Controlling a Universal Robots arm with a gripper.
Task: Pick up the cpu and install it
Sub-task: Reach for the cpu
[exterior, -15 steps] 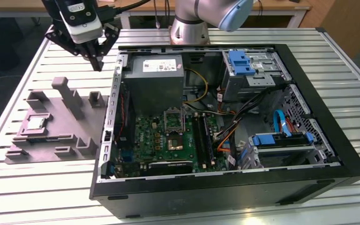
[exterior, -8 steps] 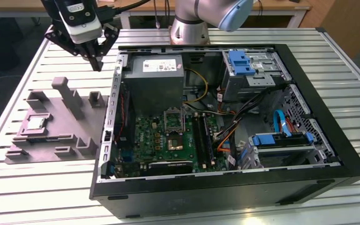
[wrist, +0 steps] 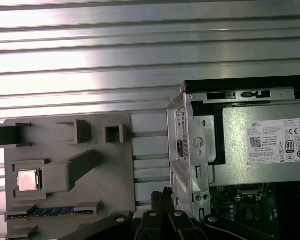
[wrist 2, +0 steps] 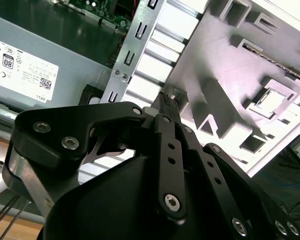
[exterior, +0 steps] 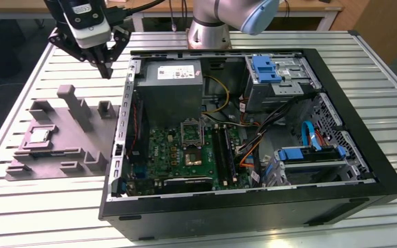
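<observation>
The cpu (exterior: 40, 136), a small silvery square chip, lies flat in a recess of the grey plastic tray (exterior: 57, 157) at the exterior view's left, beside the open computer case. It is also in both wrist views, as the cpu (wrist: 28, 180) and the cpu (wrist 2: 271, 100). My gripper (exterior: 105, 70) hangs above the table beyond the tray's far end, close to the case's left wall. It is well apart from the cpu. The fingers meet in a point, shut on nothing; the fingertips (wrist 2: 165, 100) press together. The green motherboard's socket (exterior: 194, 156) sits inside the case.
The black computer case (exterior: 364, 155) fills the table's middle and right. It holds a grey power supply box (exterior: 174, 85), cables and blue drive brackets (exterior: 266, 68). Tall raised blocks (exterior: 74, 106) stand on the tray. The arm's base (exterior: 209, 33) is behind the case.
</observation>
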